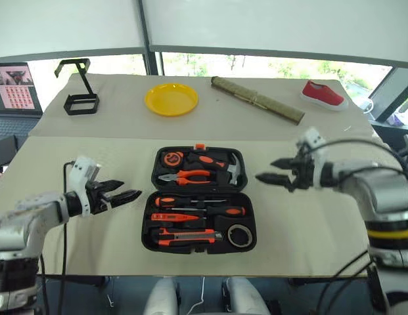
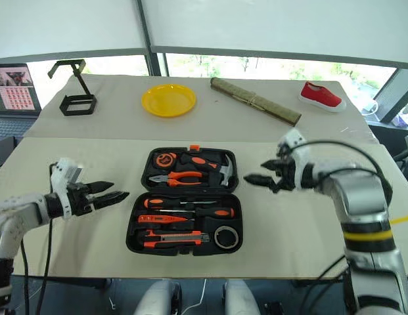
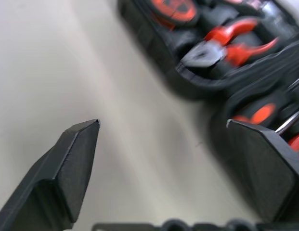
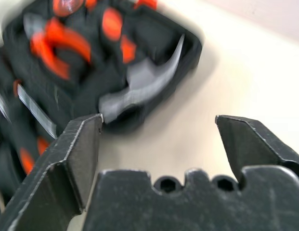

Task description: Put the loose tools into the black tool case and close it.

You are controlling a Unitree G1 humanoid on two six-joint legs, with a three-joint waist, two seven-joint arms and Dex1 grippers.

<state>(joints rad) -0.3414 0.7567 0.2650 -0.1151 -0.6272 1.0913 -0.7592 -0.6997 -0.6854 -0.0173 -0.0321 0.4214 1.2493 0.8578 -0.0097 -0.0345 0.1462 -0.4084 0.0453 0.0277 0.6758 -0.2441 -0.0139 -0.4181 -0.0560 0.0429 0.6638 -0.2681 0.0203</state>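
I've got the black tool case (image 1: 199, 200) lying open and flat on the tan table (image 1: 309, 223), dead centre between my two arms. Near half of the case holds the tools: utility knife (image 1: 185, 237) along the front edge with the small tape roll (image 1: 239, 235) at its right end, then the slim red screwdriver (image 1: 174, 217), then two orange-and-black screwdrivers (image 1: 202, 207) behind it. Far half holds pliers (image 1: 185, 176), hammer (image 1: 232, 169) and round tape measure (image 1: 171, 157). All seated in slots, nothing loose on the cloth nearby.

Left gripper (image 1: 128, 191) hovers left of the case, fingers spread, holding nothing. Right gripper (image 1: 269, 177) hovers right of the case's far half, fingers also apart, empty.

Further back: black wire stand (image 1: 80, 88), yellow plate (image 1: 171, 99), rolled mat (image 1: 256, 99), red shoe (image 1: 322, 94).
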